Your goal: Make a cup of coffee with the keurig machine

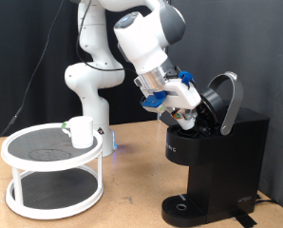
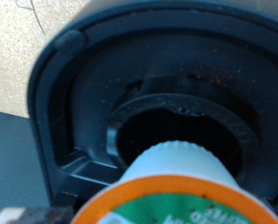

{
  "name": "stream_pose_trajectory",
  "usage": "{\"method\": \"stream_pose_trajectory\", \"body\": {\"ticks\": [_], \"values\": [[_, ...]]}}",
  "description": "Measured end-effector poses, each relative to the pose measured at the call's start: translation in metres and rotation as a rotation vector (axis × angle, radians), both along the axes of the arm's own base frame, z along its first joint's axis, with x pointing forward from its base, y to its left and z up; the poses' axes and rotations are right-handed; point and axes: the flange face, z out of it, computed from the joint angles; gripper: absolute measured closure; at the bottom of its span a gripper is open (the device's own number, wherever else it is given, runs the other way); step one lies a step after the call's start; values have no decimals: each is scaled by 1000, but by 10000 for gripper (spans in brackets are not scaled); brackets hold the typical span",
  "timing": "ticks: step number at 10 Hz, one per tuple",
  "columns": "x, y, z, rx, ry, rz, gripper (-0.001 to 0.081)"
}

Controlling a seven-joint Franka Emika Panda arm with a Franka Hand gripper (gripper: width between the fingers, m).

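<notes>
**A:** Where was the gripper [image 1: 186, 116] at that moment?

**B:** Up at the open top of the keurig [image 1: 217, 152], toward the exterior view's right. The arm [image 1: 132, 43] leaned down and across from the upper middle, and the blue-trimmed hand sat tilted right against the mouth of the machine.

**A:** And the lid?

**B:** The lid [image 1: 222, 98] stood swung up and back, its silver handle arching over the top. The gripper was just beside it, on its left in the exterior view.

**A:** Was it holding anything?

**B:** The wrist view showed a pod [image 2: 176, 187] close under the camera: white body, orange rim, green on the top. It was blurred, being so near. It hung over the round black chamber [image 2: 181, 126] inside the keurig, its white end pointing into the opening.

**A:** So the fingers were clamped on it?

**B:** Yes, though neither view showed the fingertips clearly.

**A:** Where was the cup?

**B:** The cup [image 1: 81, 132] stood upright on the upper tier of a white two-tier round rack [image 1: 54, 171], at the exterior view's left, well apart from the keurig. Nothing sat on the drip base [image 1: 184, 207].

**A:** And the surface?

**B:** A wooden table [image 1: 132, 195] carried both rack and machine.
</notes>
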Motion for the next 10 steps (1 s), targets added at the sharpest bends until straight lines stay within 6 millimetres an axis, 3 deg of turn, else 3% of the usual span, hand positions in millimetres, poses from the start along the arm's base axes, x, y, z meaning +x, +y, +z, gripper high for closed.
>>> {"method": "stream_pose_trajectory", "body": {"ticks": [10], "values": [[4, 4, -21, -26, 17, -30, 427]]}}
